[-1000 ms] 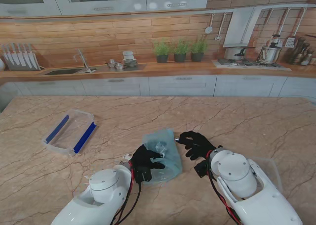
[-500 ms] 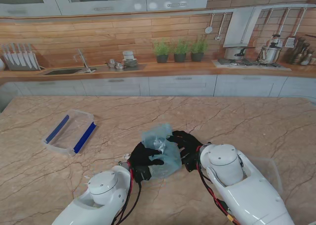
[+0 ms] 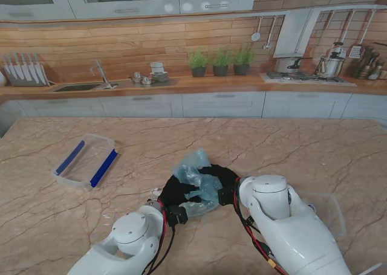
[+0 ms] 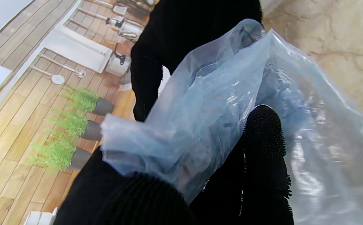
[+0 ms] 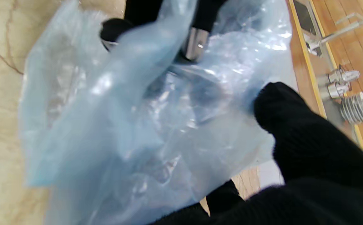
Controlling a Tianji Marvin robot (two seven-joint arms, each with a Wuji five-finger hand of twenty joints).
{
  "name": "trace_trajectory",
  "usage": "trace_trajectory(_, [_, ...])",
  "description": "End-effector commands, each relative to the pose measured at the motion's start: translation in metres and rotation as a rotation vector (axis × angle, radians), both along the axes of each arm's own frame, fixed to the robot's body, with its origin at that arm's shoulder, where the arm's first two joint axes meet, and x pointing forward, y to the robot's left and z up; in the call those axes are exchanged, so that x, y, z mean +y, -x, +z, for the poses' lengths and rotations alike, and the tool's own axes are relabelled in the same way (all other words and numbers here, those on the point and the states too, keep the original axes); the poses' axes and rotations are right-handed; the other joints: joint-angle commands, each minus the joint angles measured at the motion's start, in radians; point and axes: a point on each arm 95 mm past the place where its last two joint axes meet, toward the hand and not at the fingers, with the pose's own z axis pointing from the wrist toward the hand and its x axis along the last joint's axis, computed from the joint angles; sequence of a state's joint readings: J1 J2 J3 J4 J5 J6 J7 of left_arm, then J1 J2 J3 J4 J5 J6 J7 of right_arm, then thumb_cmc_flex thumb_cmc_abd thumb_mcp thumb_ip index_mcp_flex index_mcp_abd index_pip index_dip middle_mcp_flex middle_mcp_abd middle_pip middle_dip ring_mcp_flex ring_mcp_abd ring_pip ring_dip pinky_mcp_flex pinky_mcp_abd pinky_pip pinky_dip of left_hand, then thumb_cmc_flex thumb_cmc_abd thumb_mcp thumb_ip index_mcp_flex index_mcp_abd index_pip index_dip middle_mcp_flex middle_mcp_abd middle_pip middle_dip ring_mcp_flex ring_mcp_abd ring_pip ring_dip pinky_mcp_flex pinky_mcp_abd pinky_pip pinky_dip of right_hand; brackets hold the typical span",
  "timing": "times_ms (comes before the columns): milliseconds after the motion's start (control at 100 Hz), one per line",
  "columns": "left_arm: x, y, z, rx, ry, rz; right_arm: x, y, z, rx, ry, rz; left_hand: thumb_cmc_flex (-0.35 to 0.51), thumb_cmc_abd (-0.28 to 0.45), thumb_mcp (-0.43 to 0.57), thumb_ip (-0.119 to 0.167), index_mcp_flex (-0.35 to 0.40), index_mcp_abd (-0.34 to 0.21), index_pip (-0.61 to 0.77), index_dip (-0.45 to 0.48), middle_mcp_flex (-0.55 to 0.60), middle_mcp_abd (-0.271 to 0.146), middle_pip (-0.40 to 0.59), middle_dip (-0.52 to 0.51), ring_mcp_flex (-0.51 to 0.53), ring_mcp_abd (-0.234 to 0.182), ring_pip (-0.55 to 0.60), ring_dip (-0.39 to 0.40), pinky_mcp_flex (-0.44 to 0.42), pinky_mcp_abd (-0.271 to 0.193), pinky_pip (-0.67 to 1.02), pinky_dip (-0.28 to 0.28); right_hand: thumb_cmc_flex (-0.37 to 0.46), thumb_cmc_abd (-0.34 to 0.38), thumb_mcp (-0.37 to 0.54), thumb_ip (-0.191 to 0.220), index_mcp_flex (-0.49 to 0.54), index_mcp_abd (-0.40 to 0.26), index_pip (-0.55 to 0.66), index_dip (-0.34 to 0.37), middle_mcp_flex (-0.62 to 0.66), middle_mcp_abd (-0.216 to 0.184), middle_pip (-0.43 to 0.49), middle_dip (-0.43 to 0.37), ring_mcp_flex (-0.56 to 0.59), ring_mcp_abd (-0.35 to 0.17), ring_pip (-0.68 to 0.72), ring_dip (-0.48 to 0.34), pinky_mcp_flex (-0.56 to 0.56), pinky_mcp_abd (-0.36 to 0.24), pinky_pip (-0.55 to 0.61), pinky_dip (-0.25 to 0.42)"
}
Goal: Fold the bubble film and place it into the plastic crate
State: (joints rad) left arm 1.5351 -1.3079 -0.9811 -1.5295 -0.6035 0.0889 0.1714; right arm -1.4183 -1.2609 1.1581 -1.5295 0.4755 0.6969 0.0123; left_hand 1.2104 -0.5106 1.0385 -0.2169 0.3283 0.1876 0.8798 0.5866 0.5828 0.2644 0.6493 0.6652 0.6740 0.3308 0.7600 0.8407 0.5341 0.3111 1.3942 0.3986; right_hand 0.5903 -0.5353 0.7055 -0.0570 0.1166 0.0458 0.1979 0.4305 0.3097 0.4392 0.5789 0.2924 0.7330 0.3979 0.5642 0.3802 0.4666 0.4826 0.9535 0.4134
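Observation:
The pale blue bubble film (image 3: pixel 196 181) is bunched up on the marble table just in front of me, pinched between both black-gloved hands. My left hand (image 3: pixel 176 193) grips its left side, and its fingers (image 4: pixel 262 137) press into the film (image 4: pixel 206 112). From the right, my right hand (image 3: pixel 222 181) reaches onto the other side; in its wrist view the film (image 5: pixel 131 118) fills the picture with my fingers (image 5: pixel 287 125) on its edge. The clear plastic crate (image 3: pixel 86 160) with blue handles stands to the far left, well apart from both hands.
A clear plastic lid or sheet (image 3: pixel 329 208) lies on the table beside my right arm. The table (image 3: pixel 290 148) stretches away to a kitchen counter with a sink (image 3: pixel 78 86) and potted plants (image 3: pixel 221 61).
My right hand has moved left onto the film. The film has gone from lying flatter to being bunched upward between the two hands.

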Motion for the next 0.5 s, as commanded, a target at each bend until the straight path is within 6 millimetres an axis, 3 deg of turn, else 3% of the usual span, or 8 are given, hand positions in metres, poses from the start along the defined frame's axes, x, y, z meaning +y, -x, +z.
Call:
trace_trajectory(0, [-0.0039,0.0011,-0.0020,0.016,0.005,0.017,0.0080,0.0034,-0.0017,-0.003,-0.014,-0.017,0.060,-0.075,0.048,-0.026,-0.013,-0.036,0.005,-0.013,-0.010,-0.025,0.039,-0.011,0.022,-0.032,0.007,0.035,0.007,-0.011,0.012,0.001,0.064,-0.045,0.089,0.012,-0.008,0.002,0.059,0.007,0.034,0.002,0.041,0.018,0.074,-0.046,0.066,0.040,0.038,-0.027,0.069,-0.010])
trace_trajectory(70, [-0.0054,0.0011,-0.0042,0.008,-0.029,0.031,0.0078,0.0031,-0.0020,-0.009,-0.010,-0.034,0.056,-0.081,0.056,-0.028,-0.016,-0.035,-0.017,-0.033,-0.018,-0.027,0.043,-0.013,0.016,-0.030,0.003,0.034,-0.002,-0.003,0.006,-0.002,0.085,-0.065,0.152,0.004,-0.019,0.011,0.154,-0.038,0.059,-0.003,0.067,0.030,0.107,-0.099,0.135,0.083,0.057,-0.081,0.103,-0.007])
trace_trajectory(180, [-0.0085,0.0002,-0.0095,-0.044,-0.122,0.030,0.0074,0.0031,-0.0017,-0.015,-0.012,-0.046,0.040,-0.087,0.059,-0.013,-0.036,-0.023,-0.052,-0.067,-0.042,-0.026,0.044,-0.021,-0.001,-0.029,-0.011,0.021,-0.017,0.009,-0.016,-0.023,0.113,-0.088,0.210,-0.001,-0.022,0.030,0.277,-0.060,0.125,0.002,0.093,0.041,0.137,-0.136,0.161,0.094,0.081,-0.131,0.122,-0.004])
trace_trajectory(210, [-0.0090,0.0000,-0.0104,-0.053,-0.135,0.027,0.0076,0.0032,-0.0014,-0.017,-0.017,-0.052,0.038,-0.086,0.059,-0.010,-0.044,-0.021,-0.059,-0.073,-0.051,-0.026,0.042,-0.024,-0.008,-0.030,-0.015,0.018,-0.025,0.011,-0.022,-0.028,0.122,-0.101,0.234,-0.006,-0.024,0.032,0.332,-0.095,0.145,0.001,0.099,0.046,0.144,-0.149,0.170,0.096,0.086,-0.151,0.125,-0.002])
trace_trajectory(350, [-0.0108,0.0006,-0.0114,-0.073,-0.150,0.027,0.0101,0.0024,-0.0006,-0.035,-0.010,-0.082,0.036,-0.088,0.062,-0.006,-0.066,-0.011,-0.096,-0.102,-0.077,-0.026,0.031,-0.040,-0.023,-0.029,-0.016,0.013,-0.041,0.021,-0.031,-0.039,0.173,-0.157,0.344,-0.013,0.067,0.031,0.435,-0.143,0.271,-0.049,0.151,0.071,0.175,-0.228,0.265,0.142,0.119,-0.235,0.172,0.043])
trace_trajectory(390, [-0.0114,0.0006,-0.0115,-0.082,-0.156,0.029,0.0110,0.0016,-0.0011,-0.046,0.002,-0.090,0.035,-0.090,0.064,-0.006,-0.075,-0.007,-0.113,-0.114,-0.086,-0.025,0.027,-0.047,-0.027,-0.030,-0.015,0.012,-0.042,0.023,-0.030,-0.041,0.204,-0.193,0.364,-0.071,0.121,0.021,0.464,-0.138,0.316,-0.064,0.170,0.079,0.196,-0.239,0.307,0.145,0.139,-0.254,0.195,0.068])
trace_trajectory(470, [-0.0120,0.0005,-0.0118,-0.103,-0.175,0.028,0.0126,0.0002,-0.0019,-0.061,0.025,-0.114,0.024,-0.095,0.064,0.000,-0.094,-0.003,-0.147,-0.136,-0.105,-0.023,0.017,-0.060,-0.037,-0.030,-0.017,0.009,-0.052,0.023,-0.036,-0.047,0.247,-0.263,0.402,-0.123,0.270,-0.031,0.522,-0.097,0.439,-0.126,0.173,0.079,0.236,-0.256,0.406,0.140,0.173,-0.285,0.236,0.113])
trace_trajectory(490, [-0.0121,0.0006,-0.0119,-0.109,-0.180,0.027,0.0130,-0.0001,-0.0020,-0.064,0.027,-0.120,0.018,-0.094,0.054,0.013,-0.097,-0.002,-0.160,-0.145,-0.109,-0.022,0.014,-0.068,-0.038,-0.030,-0.019,0.009,-0.055,0.020,-0.037,-0.047,0.254,-0.276,0.409,-0.128,0.307,-0.045,0.533,-0.083,0.474,-0.138,0.167,0.073,0.247,-0.260,0.429,0.137,0.182,-0.288,0.245,0.124])
